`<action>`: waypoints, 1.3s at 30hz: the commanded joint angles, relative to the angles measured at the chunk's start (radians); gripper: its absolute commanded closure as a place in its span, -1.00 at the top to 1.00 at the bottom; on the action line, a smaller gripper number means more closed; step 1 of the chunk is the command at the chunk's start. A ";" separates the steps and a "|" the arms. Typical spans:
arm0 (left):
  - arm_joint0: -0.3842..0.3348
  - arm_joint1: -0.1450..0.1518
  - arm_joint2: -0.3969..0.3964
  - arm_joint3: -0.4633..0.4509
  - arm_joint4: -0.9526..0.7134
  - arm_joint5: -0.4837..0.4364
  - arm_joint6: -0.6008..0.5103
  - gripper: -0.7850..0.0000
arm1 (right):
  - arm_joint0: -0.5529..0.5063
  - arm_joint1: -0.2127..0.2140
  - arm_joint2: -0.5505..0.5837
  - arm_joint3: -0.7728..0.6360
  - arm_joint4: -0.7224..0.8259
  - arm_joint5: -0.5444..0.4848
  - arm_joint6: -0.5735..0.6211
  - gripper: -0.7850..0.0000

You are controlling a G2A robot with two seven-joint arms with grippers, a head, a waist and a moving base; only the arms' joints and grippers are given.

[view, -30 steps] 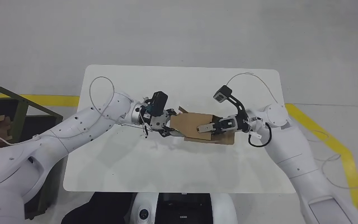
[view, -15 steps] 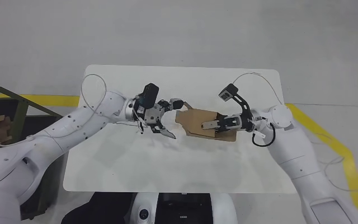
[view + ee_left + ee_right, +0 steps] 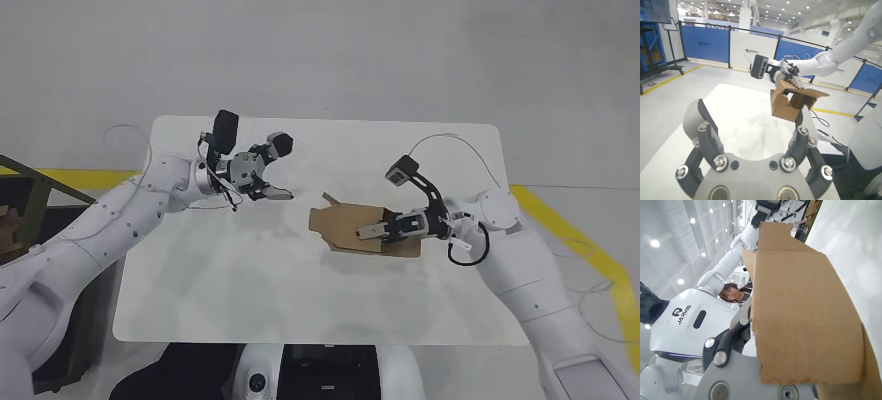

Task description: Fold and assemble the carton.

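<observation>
The brown cardboard carton sits right of the table's middle, partly formed, with flaps sticking out on its left side. My right gripper is shut on the carton's wall and holds it; the carton lies close against that wrist, hiding one finger. In the left wrist view the carton shows an open end with folded panels. My left gripper is open and empty near the table's back left, well apart from the carton. Its two dark fingers stand wide apart.
The white table has free room at its front and left. A dark green crate stands on the floor off the left edge. Yellow floor tape runs past both sides. A cable loops near the right arm.
My left gripper has let go of the carton's left end, opened, and drawn back to the table's back left. The right gripper keeps the carton in nearly the same place.
</observation>
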 commanded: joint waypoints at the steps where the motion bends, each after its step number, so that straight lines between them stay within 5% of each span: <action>1: -0.001 -0.012 -0.006 0.006 -0.039 0.000 -0.055 1.00 | 0.002 -0.002 -0.010 -0.007 -0.008 0.002 0.002 -1.00; 11: 0.005 -0.067 -0.043 0.011 -0.138 0.085 -0.300 1.00 | 0.020 -0.013 -0.056 -0.029 -0.018 0.002 0.002 -1.00; 19: 0.023 -0.096 -0.076 -0.003 -0.126 0.019 -0.357 1.00 | 0.027 -0.014 -0.055 -0.018 -0.016 -0.013 -0.013 -1.00; 39: 0.092 -0.083 -0.150 -0.102 -0.004 0.000 -0.370 1.00 | 0.010 -0.009 -0.025 -0.021 -0.001 -0.021 -0.039 -1.00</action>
